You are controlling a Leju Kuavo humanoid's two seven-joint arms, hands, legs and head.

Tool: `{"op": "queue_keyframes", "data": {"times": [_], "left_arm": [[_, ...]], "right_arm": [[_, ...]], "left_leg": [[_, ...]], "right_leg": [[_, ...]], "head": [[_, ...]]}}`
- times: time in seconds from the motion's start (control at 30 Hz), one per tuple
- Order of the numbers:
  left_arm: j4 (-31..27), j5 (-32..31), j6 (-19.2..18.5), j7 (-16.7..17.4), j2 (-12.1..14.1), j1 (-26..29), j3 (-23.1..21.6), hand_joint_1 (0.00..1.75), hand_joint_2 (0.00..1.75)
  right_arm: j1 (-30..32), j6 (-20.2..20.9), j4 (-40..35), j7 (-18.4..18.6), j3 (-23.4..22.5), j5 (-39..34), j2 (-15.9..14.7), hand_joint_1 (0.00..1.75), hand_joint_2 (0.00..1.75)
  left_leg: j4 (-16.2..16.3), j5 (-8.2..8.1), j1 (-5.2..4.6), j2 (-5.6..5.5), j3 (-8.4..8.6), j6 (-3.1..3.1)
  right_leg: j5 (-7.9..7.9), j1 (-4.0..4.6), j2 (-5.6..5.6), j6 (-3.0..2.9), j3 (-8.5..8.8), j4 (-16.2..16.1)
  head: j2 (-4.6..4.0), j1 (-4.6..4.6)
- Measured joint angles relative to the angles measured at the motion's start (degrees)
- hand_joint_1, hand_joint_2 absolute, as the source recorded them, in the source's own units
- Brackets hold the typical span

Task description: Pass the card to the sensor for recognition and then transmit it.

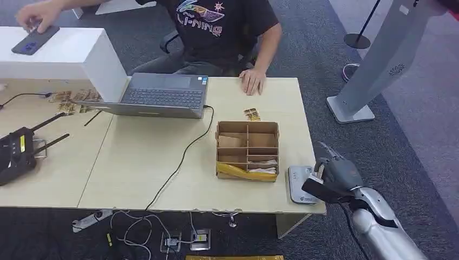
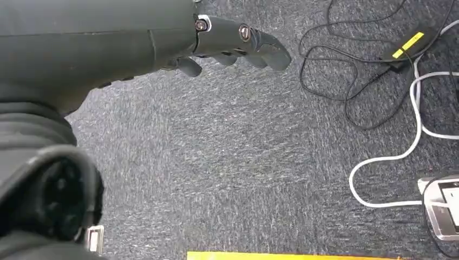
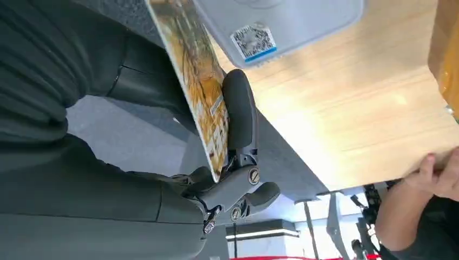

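Note:
My right hand (image 1: pixel 331 179) hovers at the table's front right corner, right beside the grey sensor pad (image 1: pixel 301 184). It pinches a card (image 3: pixel 201 89) with a yellow-brown print between thumb and finger, seen edge-on in the right wrist view, close to the sensor (image 3: pixel 281 24) with its QR sticker. Another card (image 1: pixel 251 114) lies on the table beyond the cardboard box. My left hand (image 2: pixel 238 46) hangs over the carpet with its fingers loosely extended and nothing in them.
A divided cardboard box (image 1: pixel 248 150) stands left of the sensor. A laptop (image 1: pixel 157 96) with a black cable sits further back. A person in a black shirt sits behind the table, one hand (image 1: pixel 252 81) resting on it. Cables (image 2: pixel 379 97) lie on the floor.

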Motion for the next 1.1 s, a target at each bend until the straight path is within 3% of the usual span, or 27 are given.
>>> {"op": "queue_keyframes", "data": {"times": [0.4,0.7,0.83,1.1], "left_arm": [[0.0,-0.2,-0.1,0.0,0.0,0.0,0.0,0.00,0.00],[0.0,-0.7,-0.1,-0.3,-0.1,0.0,0.0,0.00,0.00],[0.1,-0.7,-0.1,-0.5,-0.3,0.0,0.0,0.00,0.00],[0.1,-0.4,0.1,-1.0,-0.5,0.0,0.0,0.00,0.00]], "right_arm": [[-1.1,-0.7,2.3,-0.2,0.5,0.6,0.1,1.75,1.75],[-11.9,1.1,3.3,-1.6,-0.6,1.6,-3.1,1.75,1.75],[-13.6,0.7,3.7,-2.1,-0.7,1.8,-3.6,1.75,1.75],[-23.2,0.0,5.5,-4.7,-1.2,2.8,-4.5,1.75,1.75]], "left_leg": [[0.0,0.00,0.00,0.02,-0.01,0.00],[0.0,0.06,-0.02,0.17,-0.01,0.00],[0.0,0.06,-0.03,0.17,-0.05,0.01],[0.0,0.07,-0.04,0.27,-0.12,0.01]], "right_leg": [[0.00,0.00,0.07,0.00,-0.01,0.0],[0.15,-0.02,0.23,0.05,-0.07,0.0],[0.15,-0.03,0.23,0.04,-0.10,0.0],[0.21,-0.04,0.31,0.01,-0.21,0.0]], "head": [[-0.02,-0.02],[0.00,0.02],[0.00,-0.02],[0.00,-0.07]]}}
